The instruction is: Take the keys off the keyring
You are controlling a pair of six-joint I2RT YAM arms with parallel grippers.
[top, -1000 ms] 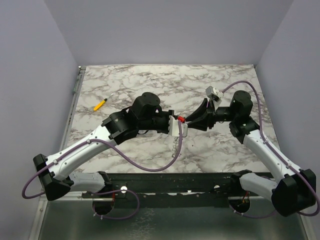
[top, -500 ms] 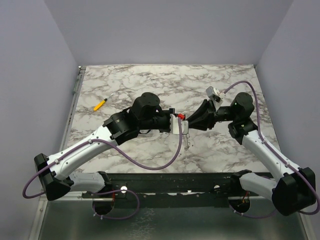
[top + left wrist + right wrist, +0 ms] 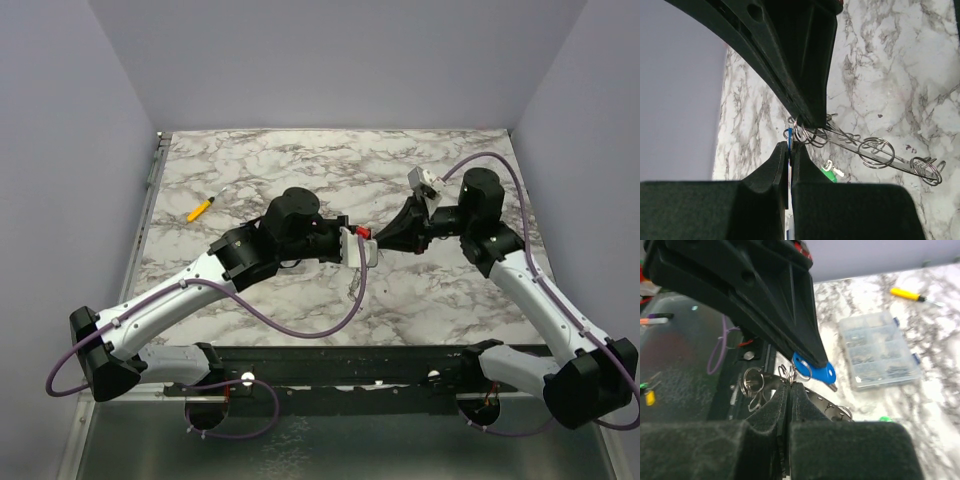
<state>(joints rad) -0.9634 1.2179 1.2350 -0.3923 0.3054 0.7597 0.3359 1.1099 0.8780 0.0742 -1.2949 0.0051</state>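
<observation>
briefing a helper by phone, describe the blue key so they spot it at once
From the right wrist camera, start at the clear compartment box and move left to the tip of the left claw. The blue key sits there, its flat blue plastic head standing out among bare silver wire rings.

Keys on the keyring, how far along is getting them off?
One key looks done: the green key lies free. In hand: left gripper pinches the blue key, right gripper grips the keyring, both above the table. Left: blue key, still ringed, and the rest.
</observation>
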